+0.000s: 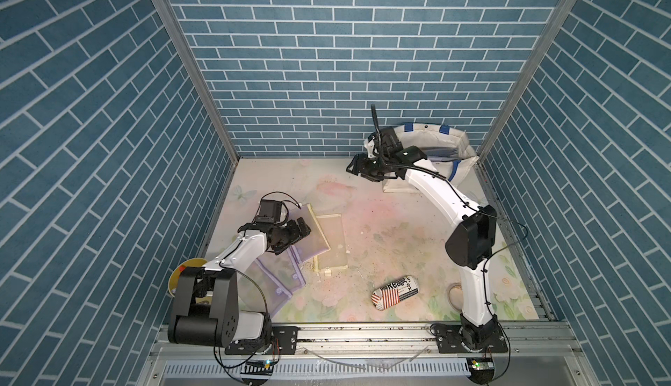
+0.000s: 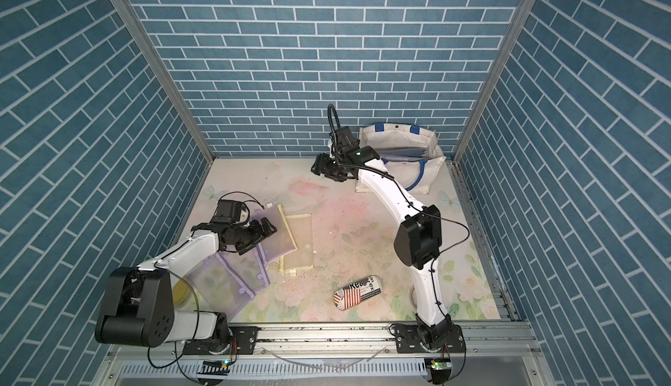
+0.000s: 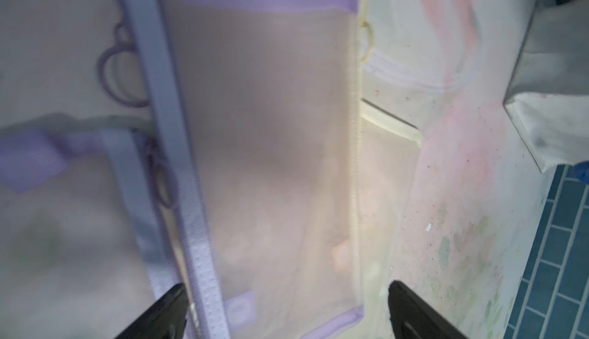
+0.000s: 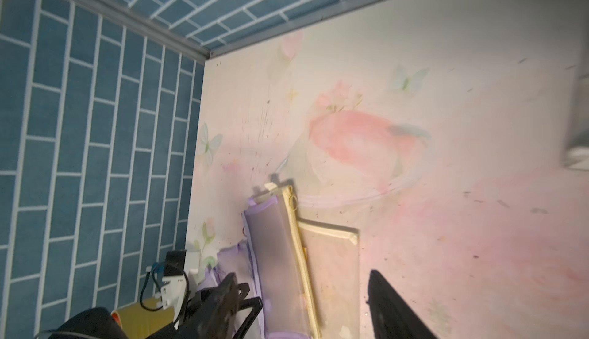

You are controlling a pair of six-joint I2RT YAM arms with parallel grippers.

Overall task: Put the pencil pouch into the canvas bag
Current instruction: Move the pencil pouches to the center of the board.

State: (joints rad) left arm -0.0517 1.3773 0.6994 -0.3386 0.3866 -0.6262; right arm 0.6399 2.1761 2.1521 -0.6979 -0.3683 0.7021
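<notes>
Purple mesh pencil pouch (image 3: 271,130) lies among other pouches (image 1: 276,286), well apart from the canvas bag (image 2: 392,135). The left gripper (image 3: 287,289) hovers over it, jaws spread and empty: reaching stage. Next, it should pinch 1 edge.

The left arm (image 1: 238,253) is sitting folded at the near left, with its forearm pointing towards the far right and its wrist (image 1: 281,237) tipping downward, low in the scene. Its jaws are standing wide apart and empty. The right arm (image 1: 432,188) is standing arched from the near right, bent at the elbow (image 1: 472,239), with its forearm pointing far and leftward. Its jaws are facing left, parted, with nothing between them.
</notes>
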